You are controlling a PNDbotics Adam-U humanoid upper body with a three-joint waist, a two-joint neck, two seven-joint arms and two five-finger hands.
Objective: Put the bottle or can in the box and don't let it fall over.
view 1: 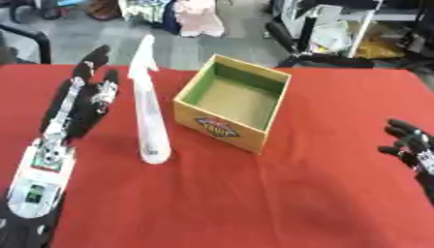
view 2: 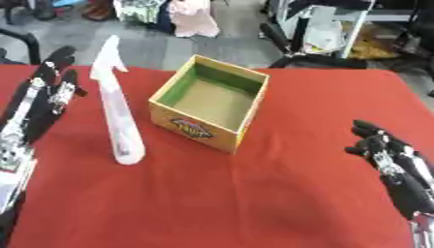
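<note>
Nearest, the right hand (view 2: 392, 162) idles at the right edge, fingers relaxed, holding nothing. The left hand (view 1: 81, 104) is held open above the red table (view 1: 254, 203), empty, just beside the white spray bottle (view 1: 149, 116). The bottle stands upright, close to the left of the open box (view 1: 230, 102). Tall on 1 narrow base, it probably tips easily; smooth plastic may slip. A hold around the lower body seems safest.
</note>
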